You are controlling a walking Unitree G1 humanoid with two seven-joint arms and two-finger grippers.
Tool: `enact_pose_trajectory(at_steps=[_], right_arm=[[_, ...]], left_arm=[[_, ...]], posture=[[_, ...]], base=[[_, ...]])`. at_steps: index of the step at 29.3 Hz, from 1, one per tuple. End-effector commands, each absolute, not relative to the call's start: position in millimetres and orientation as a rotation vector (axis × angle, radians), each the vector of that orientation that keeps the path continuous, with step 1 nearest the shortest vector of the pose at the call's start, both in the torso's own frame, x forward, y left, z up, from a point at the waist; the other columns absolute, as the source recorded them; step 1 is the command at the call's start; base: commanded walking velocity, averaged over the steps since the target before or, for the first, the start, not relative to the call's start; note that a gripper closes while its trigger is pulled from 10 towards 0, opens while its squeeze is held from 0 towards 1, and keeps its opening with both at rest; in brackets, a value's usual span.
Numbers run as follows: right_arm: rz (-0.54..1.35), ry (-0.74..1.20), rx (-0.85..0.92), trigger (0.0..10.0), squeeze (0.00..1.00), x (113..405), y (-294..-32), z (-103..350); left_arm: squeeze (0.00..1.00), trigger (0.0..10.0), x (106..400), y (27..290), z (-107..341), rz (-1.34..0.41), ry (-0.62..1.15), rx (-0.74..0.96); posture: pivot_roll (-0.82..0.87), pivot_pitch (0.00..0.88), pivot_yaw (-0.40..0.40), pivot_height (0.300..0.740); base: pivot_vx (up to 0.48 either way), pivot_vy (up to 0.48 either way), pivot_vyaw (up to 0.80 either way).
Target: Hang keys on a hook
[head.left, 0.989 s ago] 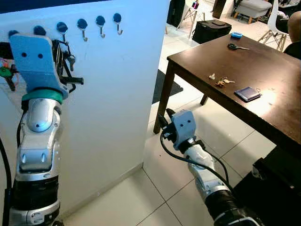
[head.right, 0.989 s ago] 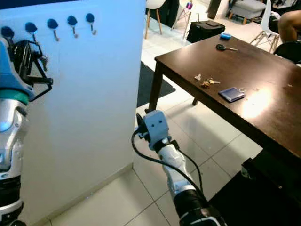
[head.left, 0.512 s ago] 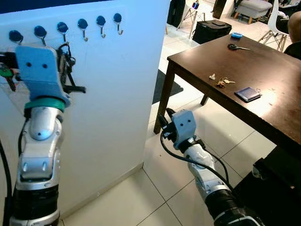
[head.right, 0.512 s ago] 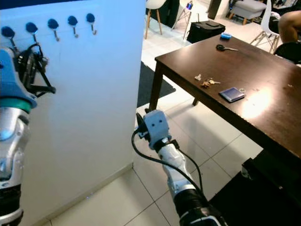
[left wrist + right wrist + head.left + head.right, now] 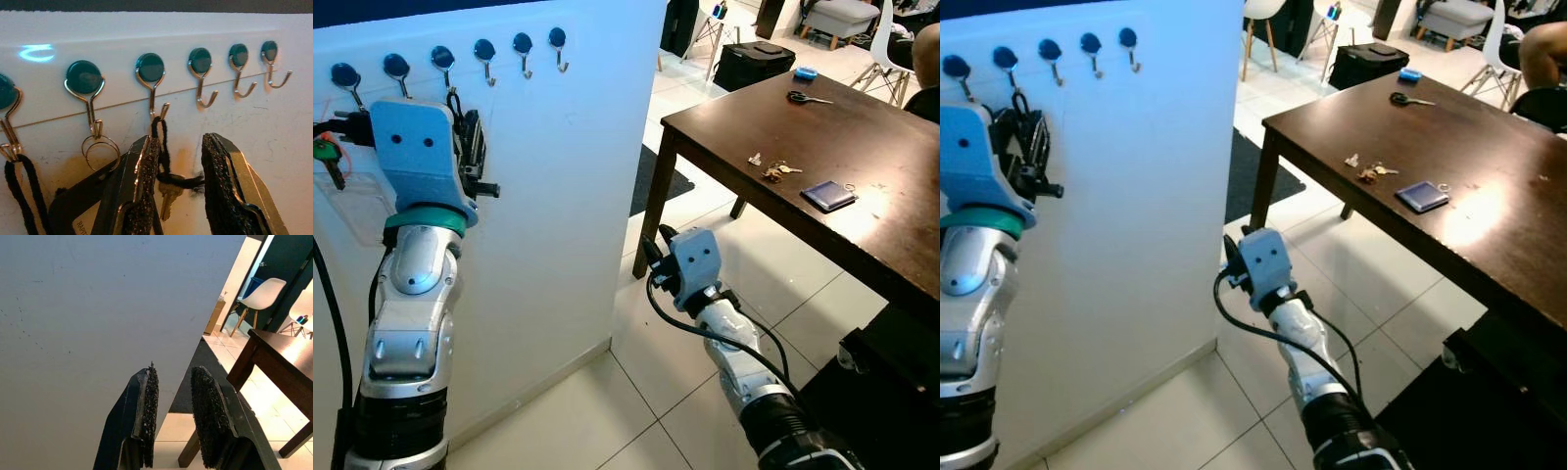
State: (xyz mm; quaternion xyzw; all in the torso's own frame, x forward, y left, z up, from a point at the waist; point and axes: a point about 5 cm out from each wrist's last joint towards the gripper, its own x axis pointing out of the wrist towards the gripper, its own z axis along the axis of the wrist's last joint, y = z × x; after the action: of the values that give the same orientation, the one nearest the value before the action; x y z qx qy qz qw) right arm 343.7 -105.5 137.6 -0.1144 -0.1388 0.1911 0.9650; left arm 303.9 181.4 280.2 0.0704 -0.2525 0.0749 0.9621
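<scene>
Your left gripper (image 5: 178, 181) is raised against the white wall panel (image 5: 568, 166), just under the row of dark-capped hooks (image 5: 200, 73). Its jaws stand apart with nothing clamped between them. In the gap you can see the brass key (image 5: 167, 197) hanging on a black cord loop (image 5: 160, 142) from the third hook (image 5: 151, 81); the cord runs right beside the inner face of one finger, and you cannot tell whether it touches. The lower part of the key is in view above the frame edge.

On the neighbouring hook (image 5: 87, 88) hangs a key ring (image 5: 100, 147) with a black labelled fob. Further along, another black cord (image 5: 17, 181) drops from a hook that is partly out of frame. In the head view, your own wrist housing hides the hung key; a green-topped key (image 5: 327, 157) shows at the panel's edge.

Your right gripper (image 5: 173, 416) hangs low near the floor tiles (image 5: 636, 392), jaws narrowly apart and holding nothing.

On the dark counter (image 5: 862, 127) lie a small key bunch (image 5: 775, 171), a blue wallet (image 5: 828, 195), scissors (image 5: 808, 97) and a blue object too small to identify (image 5: 805, 73).
</scene>
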Motion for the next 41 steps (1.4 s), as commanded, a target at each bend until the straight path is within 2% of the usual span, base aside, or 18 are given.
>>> enact_pose_trajectory(at_steps=[1,7,10,12,15,19,22,41], right_arm=[[0.386,-0.273,-0.235,10.0,0.00,343.6,-106.2,134.9],[0.385,-0.275,-0.234,10.0,0.00,343.0,-106.2,134.7],[0.386,-0.277,-0.230,10.0,0.00,342.2,-106.7,134.8],[0.387,-0.279,-0.228,10.0,0.00,341.4,-107.0,134.7],[0.387,-0.279,-0.228,10.0,0.00,341.4,-107.0,134.7],[0.406,-0.286,-0.222,10.0,0.00,337.0,-105.9,133.4],[0.415,-0.286,-0.219,10.0,0.00,335.0,-106.7,132.5],[0.409,-0.284,-0.206,10.0,0.00,331.8,-102.7,131.1]], left_arm=[[0.00,10.0,300.5,181.3,274.1,0.132,-0.486,0.145],[0.00,10.0,292.8,188.6,252.2,0.148,-0.420,0.175],[0.00,10.0,283.0,192.4,224.2,0.134,-0.336,0.213],[0.00,10.0,276.3,192.7,207.7,0.123,-0.288,0.230],[0.00,10.0,276.3,192.7,207.7,0.123,-0.288,0.230],[0.00,10.0,261.9,191.1,169.2,0.099,-0.173,0.246],[0.00,10.0,257.1,188.0,156.6,0.076,-0.133,0.259],[0.00,10.0,259.2,185.0,149.4,0.061,-0.116,0.249]], posture=[[-0.03,0.008,0.038,0.740],[-0.03,0.011,0.042,0.740],[-0.03,0.019,0.042,0.740],[-0.03,0.022,0.041,0.740],[-0.03,0.022,0.041,0.740],[-0.04,0.026,0.031,0.740],[-0.05,0.027,0.027,0.740],[-0.06,0.031,0.061,0.740]], base=[[0.000,0.000,0.00],[0.000,0.000,0.00],[0.000,0.000,0.00],[0.000,0.000,0.00],[0.000,0.000,0.00],[0.000,0.000,0.00],[0.000,0.000,0.00],[-0.042,0.000,0.00]])
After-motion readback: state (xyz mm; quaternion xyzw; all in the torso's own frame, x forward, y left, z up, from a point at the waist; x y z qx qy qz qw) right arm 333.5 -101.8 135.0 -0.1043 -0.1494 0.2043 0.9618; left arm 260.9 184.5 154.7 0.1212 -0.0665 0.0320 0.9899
